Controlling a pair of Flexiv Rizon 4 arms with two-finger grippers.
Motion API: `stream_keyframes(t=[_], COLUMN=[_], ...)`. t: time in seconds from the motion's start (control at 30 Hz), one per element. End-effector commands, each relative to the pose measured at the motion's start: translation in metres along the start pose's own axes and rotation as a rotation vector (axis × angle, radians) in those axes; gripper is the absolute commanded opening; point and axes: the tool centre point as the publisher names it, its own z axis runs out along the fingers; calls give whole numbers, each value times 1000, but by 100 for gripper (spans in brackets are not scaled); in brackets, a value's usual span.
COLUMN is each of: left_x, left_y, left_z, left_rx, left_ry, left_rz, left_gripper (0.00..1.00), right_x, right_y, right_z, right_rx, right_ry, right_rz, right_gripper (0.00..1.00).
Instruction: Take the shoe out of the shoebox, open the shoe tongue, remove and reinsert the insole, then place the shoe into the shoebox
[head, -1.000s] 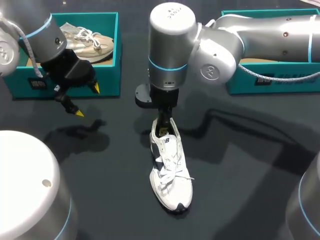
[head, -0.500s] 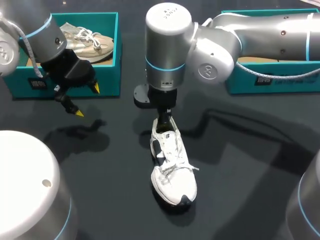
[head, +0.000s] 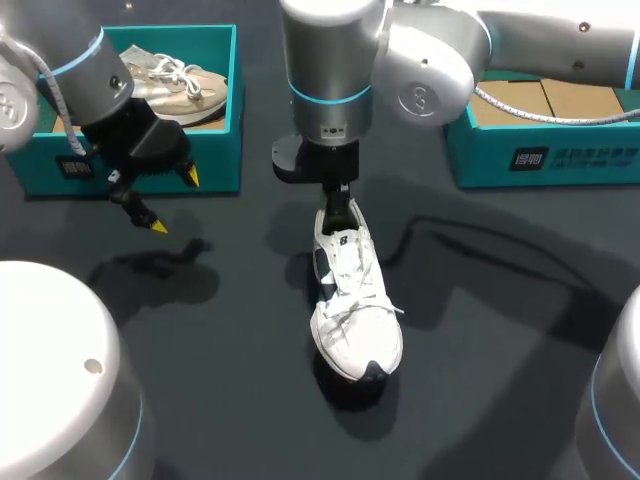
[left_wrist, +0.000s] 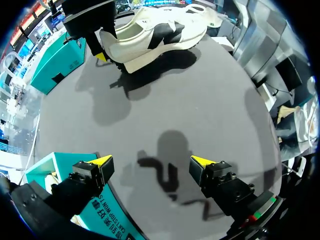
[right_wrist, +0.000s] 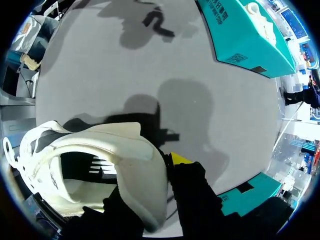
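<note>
One of the right gripper (right_wrist: 164, 162) fingers (right_wrist: 181, 159) hidden inside the shoe (right_wrist: 131, 150) heel; right-side shoebox (head: 560, 160) partly cropped.

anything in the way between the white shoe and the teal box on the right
Nothing visible stands in the way. The white shoe hangs by its heel from the right gripper, and only bare table lies between it and the right shoebox. The box's open top shows only cardboard.
</note>
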Motion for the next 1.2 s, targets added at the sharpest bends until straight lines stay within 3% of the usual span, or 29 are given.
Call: stream_keyframes(t=[0.03,0.53,0.93,1.2], left_x=[1,1,1,1], left_y=[0,0,0,0], left_z=[0,0,0,0], left_rx=[-2,-2,-2,-2], left_ry=[0,0,0,0], left_rz=[1,1,1,1], left_gripper=[100,100,100,100], right_x=[-4,-6,-66,-69], right_y=[-11,-13,-96,-99], right_z=[-27,-28,-80,-82], right_rx=[-12,-8,113,130], right_ry=[6,13,-61,-54], right_rz=[57,56,81,92], right_gripper=[0,0,0,0])
